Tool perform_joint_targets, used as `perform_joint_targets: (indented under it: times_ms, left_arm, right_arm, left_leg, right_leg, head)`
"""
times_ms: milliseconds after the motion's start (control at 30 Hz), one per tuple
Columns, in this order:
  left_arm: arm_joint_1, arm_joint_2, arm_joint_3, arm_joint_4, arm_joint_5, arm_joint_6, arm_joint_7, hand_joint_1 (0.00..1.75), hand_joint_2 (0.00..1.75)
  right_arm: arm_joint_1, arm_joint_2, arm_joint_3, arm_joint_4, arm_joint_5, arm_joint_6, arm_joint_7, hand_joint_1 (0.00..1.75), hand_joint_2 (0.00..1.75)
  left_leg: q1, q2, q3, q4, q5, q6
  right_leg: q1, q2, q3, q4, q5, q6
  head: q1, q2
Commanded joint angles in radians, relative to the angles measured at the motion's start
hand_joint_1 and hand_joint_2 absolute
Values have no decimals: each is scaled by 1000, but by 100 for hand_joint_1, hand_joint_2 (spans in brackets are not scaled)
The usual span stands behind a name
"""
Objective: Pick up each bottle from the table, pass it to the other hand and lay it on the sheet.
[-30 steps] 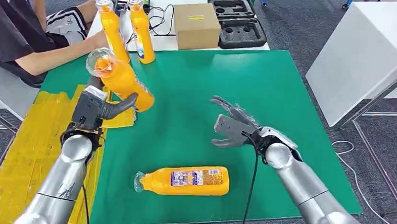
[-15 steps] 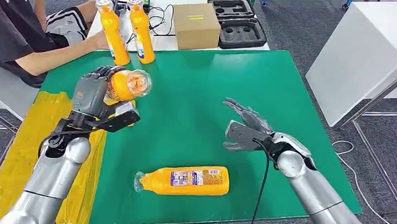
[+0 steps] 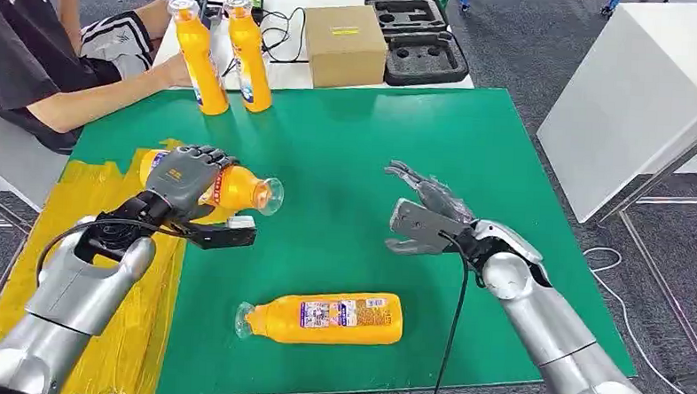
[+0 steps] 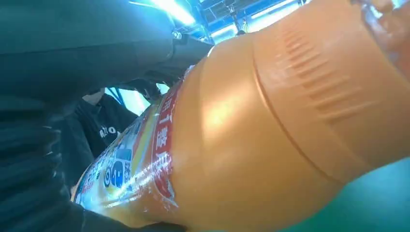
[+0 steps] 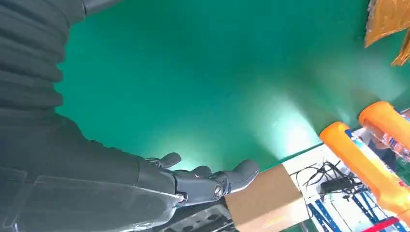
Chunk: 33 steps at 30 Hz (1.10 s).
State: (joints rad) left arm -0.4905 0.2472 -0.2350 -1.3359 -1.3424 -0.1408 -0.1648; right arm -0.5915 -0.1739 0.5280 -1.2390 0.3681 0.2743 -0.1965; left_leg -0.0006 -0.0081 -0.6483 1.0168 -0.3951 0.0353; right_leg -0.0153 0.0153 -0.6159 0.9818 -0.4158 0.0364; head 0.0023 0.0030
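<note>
Left hand (image 3: 184, 183) grips an orange bottle (image 3: 235, 188) lying sideways near the worktop's (image 3: 347, 152) left edge. Right hand (image 3: 426, 215) hovers, fingers apart, holding nothing.

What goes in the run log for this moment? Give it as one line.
left hand: holds orange bottle over yellow sheet edge | right hand: open, above green mat | second bottle: lying on mat

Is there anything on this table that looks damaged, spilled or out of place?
No spill or damage shows. The yellow sheet looks crumpled and wrinkled beside the green mat. One orange bottle lies on its side on the mat, while two others stand upright.
</note>
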Motion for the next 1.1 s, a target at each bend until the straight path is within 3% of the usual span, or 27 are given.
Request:
perform_joint_targets:
  times_ms: [33, 267, 600, 1067, 1100]
  left_arm:
    - [-62, 30, -61, 89, 1, -21, 5, 175, 175]
    - [-74, 48, -49, 226, 6, -63, 20, 175, 175]
    - [-158, 8, -22, 493, -47, -63, 111, 175, 175]
    - [-179, -10, -18, 561, -43, -49, 87, 175, 175]
    - [-182, -12, -20, 568, -36, -61, 73, 9, 175]
  right_arm:
    - [-47, 14, 16, 67, -3, 6, 6, 0, 175]
    - [-18, 22, 15, 63, -2, -5, 13, 0, 175]
    - [-28, 48, 31, 89, 22, -5, 26, 0, 175]
    - [-58, 53, 40, 130, 18, -4, 13, 0, 175]
    - [-65, 55, 44, 136, 18, -2, 13, 0, 175]
  left_leg:
    - [0, 0, 2, 0, -1, -1]
    - [0, 1, 4, -1, -1, -2]
    - [1, 0, 6, -1, -1, -2]
    - [1, 0, 5, 0, -1, -2]
    - [1, 0, 3, 0, -1, -2]
  right_leg:
    - [0, -1, 2, 0, -1, -1]
    - [0, 0, 4, -1, -1, -1]
    - [1, -2, 5, -1, -1, -2]
    - [1, -2, 4, 1, -2, -2]
    - [1, -1, 3, 0, -1, -2]
  head:
    - [0, 0]
    - [0, 0]
    - [0, 0]
    - [0, 0]
    - [0, 0]
